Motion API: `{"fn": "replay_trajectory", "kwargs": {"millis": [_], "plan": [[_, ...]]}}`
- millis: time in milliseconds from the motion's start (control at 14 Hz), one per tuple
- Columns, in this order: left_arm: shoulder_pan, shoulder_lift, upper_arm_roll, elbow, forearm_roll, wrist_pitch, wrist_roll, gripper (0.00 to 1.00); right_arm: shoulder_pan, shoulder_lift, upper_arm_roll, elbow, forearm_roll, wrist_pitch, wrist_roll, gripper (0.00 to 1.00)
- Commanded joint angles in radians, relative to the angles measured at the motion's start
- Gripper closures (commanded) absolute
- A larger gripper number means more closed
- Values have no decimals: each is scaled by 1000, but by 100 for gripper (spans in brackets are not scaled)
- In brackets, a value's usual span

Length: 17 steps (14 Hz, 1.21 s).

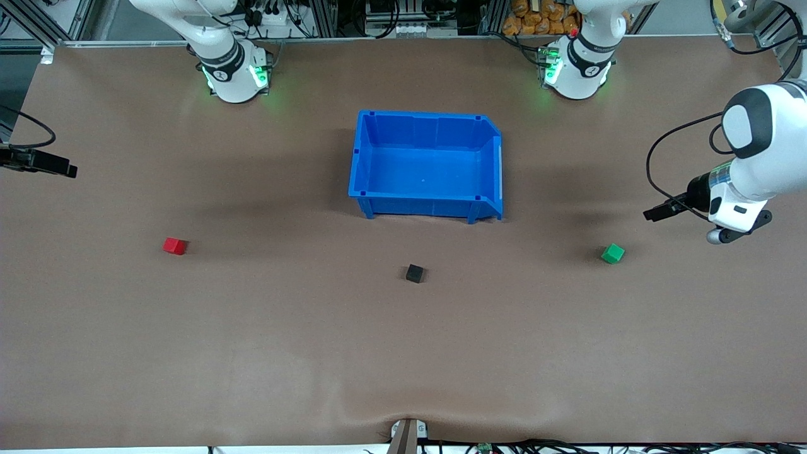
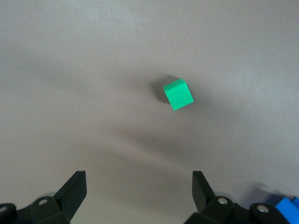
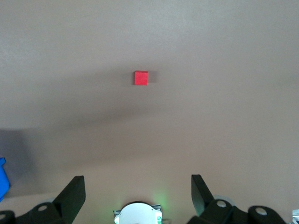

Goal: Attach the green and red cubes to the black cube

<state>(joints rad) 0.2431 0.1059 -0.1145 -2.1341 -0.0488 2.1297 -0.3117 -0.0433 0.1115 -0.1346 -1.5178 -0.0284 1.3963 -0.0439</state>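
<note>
The black cube (image 1: 414, 273) lies on the brown table, nearer to the front camera than the blue bin. The green cube (image 1: 612, 253) lies toward the left arm's end of the table, the red cube (image 1: 174, 246) toward the right arm's end. All three lie apart. My left gripper (image 2: 138, 186) is open and empty, up in the air beside the green cube (image 2: 178, 94). My right gripper (image 3: 138, 186) is open and empty, up over the table with the red cube (image 3: 141, 78) below and ahead of it. In the front view only a dark part of the right hand (image 1: 44, 165) shows.
The blue bin (image 1: 364, 157) stands empty at mid-table, between the arms' bases and the black cube. A corner of it shows in the left wrist view (image 2: 287, 206) and in the right wrist view (image 3: 2, 179). The right arm's base (image 3: 138, 213) shows there too.
</note>
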Motion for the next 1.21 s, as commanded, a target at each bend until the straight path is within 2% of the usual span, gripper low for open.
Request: {"fn": "replay_trajectory", "kwargs": {"millis": [0, 286, 1000, 1143], "plan": [[5, 23, -5, -38, -45, 99, -52, 0, -18, -10, 13, -21, -4, 16, -7, 0], [5, 80, -5, -44, -46, 177, -107, 0, -18, 2, 13, -27, -4, 29, -7, 0], [5, 199, -5, -43, -48, 268, -109, 0, -17, 36, 13, -41, -1, 62, -7, 0], [4, 221, -5, -43, -95, 298, -109, 0, -17, 42, 15, -45, -1, 66, -7, 0]]}}
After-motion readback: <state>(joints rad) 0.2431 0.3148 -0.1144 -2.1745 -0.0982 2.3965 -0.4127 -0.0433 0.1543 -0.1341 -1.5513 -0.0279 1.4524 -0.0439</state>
